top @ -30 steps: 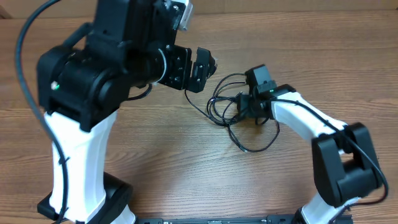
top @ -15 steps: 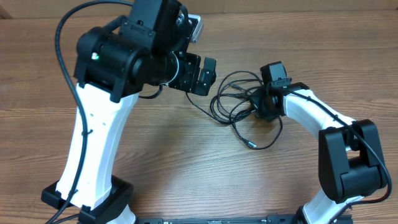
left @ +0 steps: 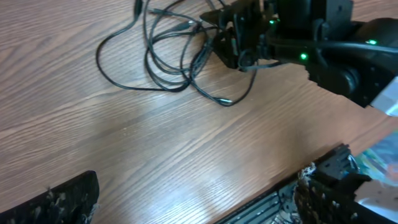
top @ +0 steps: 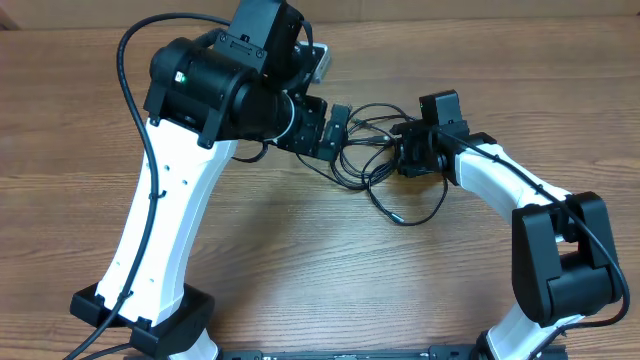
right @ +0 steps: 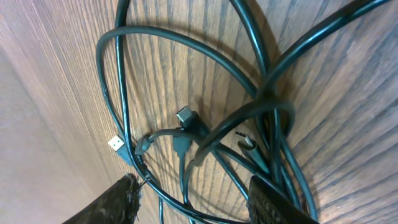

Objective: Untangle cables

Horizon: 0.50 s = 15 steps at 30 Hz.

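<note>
Cables (top: 372, 165): thin black cords in a loose tangle, lying centre-right on the wooden bench (top: 300, 270) between the two grippers.
Left gripper (top: 337, 128): fingers spread wide, holding nothing, high above the table.
Right gripper (top: 402, 160): fingers partly apart, astride several strands on the tangle's right side, not clamped on them.
Small plug (right: 115, 143): lies free on the bench.

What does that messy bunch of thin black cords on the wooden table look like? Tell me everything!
The thin black cables look smooth and rubbery. They lie flat on the brown wooden table in loose loops that cross over each other in a tangle. Their ends carry small plugs, one with a silvery tip. The right gripper is open, with a finger on each side of some strands.
</note>
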Tool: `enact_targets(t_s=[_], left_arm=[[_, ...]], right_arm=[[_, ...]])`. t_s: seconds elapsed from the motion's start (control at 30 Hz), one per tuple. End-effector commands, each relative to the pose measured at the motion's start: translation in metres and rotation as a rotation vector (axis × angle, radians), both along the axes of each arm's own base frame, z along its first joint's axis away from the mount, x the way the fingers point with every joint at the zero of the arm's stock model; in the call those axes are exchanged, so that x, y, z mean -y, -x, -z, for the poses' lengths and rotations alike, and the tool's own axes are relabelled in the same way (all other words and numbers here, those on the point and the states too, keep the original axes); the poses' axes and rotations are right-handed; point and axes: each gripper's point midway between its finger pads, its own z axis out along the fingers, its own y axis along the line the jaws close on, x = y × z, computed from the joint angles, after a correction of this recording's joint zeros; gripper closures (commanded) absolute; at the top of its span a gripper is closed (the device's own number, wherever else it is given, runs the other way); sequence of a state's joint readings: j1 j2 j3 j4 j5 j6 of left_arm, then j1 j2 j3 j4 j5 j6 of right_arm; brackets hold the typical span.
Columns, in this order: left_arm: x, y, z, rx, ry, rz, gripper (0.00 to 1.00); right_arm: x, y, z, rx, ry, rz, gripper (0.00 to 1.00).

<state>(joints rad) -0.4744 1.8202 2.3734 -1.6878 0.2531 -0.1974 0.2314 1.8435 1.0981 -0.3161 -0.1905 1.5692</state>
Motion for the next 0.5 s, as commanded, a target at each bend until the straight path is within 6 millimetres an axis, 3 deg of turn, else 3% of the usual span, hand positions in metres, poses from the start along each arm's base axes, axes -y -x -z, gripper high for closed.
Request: enact_targets(t_s=[0.0, 0.47], left_arm=[[0.012, 0.007, 0.001, -0.011, 0.02, 0.066, 0.0], [0.021, 0.015, 0.001, -0.01, 0.018, 0.102, 0.0]], right_arm=[[0.012, -0.001, 0.003, -0.007, 0.052, 0.064, 0.41], [0.047, 0.002, 0.015, -0.008, 0.28, 0.083, 0.42]])
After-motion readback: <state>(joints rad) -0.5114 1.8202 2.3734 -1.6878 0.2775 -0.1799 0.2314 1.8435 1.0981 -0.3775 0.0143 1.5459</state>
